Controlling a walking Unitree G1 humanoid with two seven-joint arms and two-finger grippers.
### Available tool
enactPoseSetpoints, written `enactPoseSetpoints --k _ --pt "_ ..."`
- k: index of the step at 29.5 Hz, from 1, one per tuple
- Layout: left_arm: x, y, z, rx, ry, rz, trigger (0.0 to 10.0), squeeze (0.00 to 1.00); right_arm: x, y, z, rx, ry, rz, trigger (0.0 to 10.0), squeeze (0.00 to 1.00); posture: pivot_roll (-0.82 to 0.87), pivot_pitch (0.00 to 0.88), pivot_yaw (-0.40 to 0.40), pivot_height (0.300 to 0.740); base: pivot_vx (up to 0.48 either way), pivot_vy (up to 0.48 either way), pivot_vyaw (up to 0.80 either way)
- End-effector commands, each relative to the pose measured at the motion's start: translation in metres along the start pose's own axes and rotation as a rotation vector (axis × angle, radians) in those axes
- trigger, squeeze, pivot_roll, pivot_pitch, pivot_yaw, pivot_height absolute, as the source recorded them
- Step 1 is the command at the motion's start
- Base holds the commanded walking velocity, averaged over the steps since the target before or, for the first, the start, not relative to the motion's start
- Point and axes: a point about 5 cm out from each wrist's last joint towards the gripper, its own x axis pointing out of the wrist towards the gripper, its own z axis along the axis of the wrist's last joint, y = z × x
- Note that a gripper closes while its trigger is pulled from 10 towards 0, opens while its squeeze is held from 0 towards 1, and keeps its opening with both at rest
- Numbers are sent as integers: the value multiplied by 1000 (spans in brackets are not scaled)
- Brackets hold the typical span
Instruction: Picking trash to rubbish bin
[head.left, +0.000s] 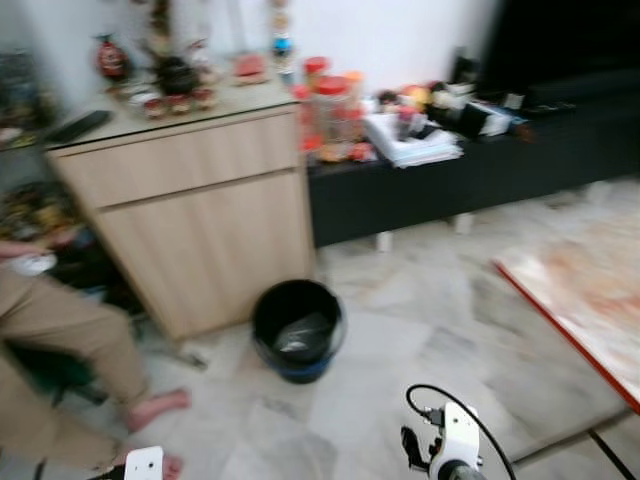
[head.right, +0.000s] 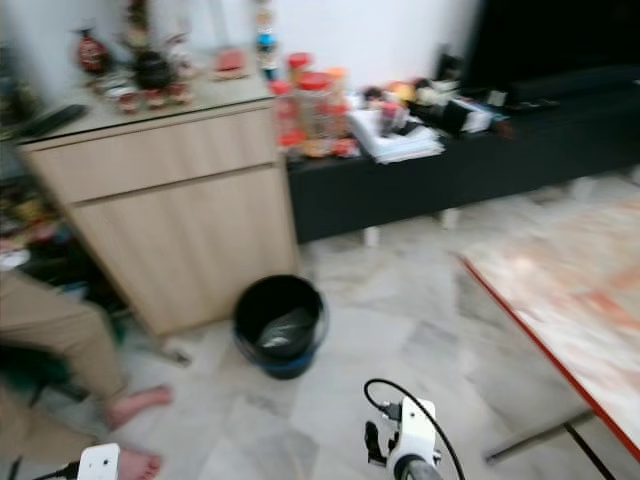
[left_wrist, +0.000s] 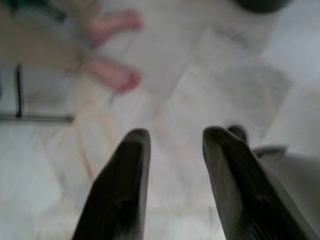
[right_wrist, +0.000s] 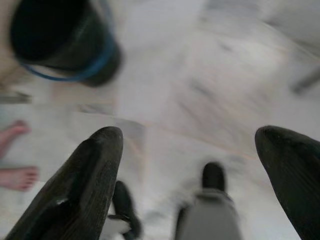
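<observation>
right wrist view, right end effector (right_wrist: 187, 142) spread wide above floor, left end effector (left_wrist: 172, 145) parted, black bin (head.left: 297, 327) beside cabinet (head.left: 190, 210)

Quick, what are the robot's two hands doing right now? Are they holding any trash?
Left gripper: open, nothing between its fingers, floor below.
Right gripper: open wide, holding nothing, near the black bin.

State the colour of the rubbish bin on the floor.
Black, with a blue handle hanging from its rim; the rubbish bin shows best in the left eye view.
</observation>
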Motion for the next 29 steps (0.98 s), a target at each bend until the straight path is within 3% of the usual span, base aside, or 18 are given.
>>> enactPoseSetpoints --k 1,29 --pt "-2 3 -8 21 25 1 10000 0 2 5 6 -8 -10 16 10000 0 45 0 76 740 0 0 -788" --pt "0 -3 0 48 -13 -26 10000 0 2 6 5 -29 -4 11 10000 0 40 0 81 740 0 0 -785"
